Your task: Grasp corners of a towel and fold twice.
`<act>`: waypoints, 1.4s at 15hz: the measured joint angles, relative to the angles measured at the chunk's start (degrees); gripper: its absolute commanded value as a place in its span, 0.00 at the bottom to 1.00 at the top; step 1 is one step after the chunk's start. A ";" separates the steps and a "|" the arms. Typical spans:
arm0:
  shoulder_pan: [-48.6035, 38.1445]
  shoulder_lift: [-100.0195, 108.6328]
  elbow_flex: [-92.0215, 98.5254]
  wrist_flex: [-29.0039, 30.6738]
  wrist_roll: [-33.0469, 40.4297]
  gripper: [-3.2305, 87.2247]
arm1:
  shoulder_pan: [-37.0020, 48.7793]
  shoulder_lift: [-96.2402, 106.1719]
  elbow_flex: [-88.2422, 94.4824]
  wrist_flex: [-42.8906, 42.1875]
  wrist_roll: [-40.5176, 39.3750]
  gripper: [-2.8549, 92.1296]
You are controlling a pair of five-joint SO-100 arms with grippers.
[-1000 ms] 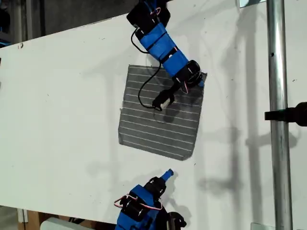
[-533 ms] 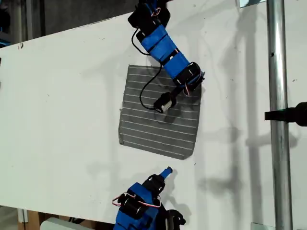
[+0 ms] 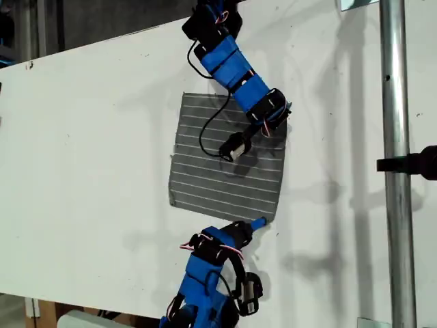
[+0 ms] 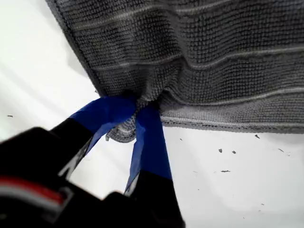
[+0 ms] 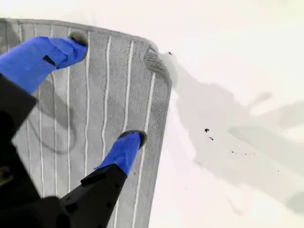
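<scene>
The towel [image 3: 218, 171], grey with thin white stripes, lies flat on the white table [image 3: 89, 150]. In the exterior view my first gripper [image 3: 258, 223] comes from the top edge and sits at the towel's upper right corner. In the first wrist view its blue fingers [image 4: 142, 137] are shut on that corner [image 4: 124, 133], and the cloth [image 4: 213, 61] bunches there. My second gripper [image 3: 278, 113] reaches from the bottom edge to the lower right corner. It stands open [image 5: 105, 89] over the towel [image 5: 95, 95], just inside the slightly rumpled corner [image 5: 153, 59].
A metal pole [image 3: 395, 171] with a black clamp [image 3: 418, 162] runs down the exterior view's right side. A black cable [image 3: 203, 133] from the first arm loops over the towel. The table's edge runs along the exterior view's upper left.
My second arm has swung from the table's near edge up to the towel's lower right corner. The first arm has barely shifted at the upper right corner.
</scene>
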 measured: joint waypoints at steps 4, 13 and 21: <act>1.32 -12.22 -2.81 -4.66 -0.44 0.41 | 0.00 0.00 0.00 0.00 0.00 0.03; 0.62 -18.02 3.78 -16.96 -6.59 0.00 | 0.00 0.00 0.00 0.26 0.00 0.03; 8.96 -15.64 -17.67 1.85 -21.88 0.00 | -4.04 6.06 -8.96 -0.26 -0.53 0.03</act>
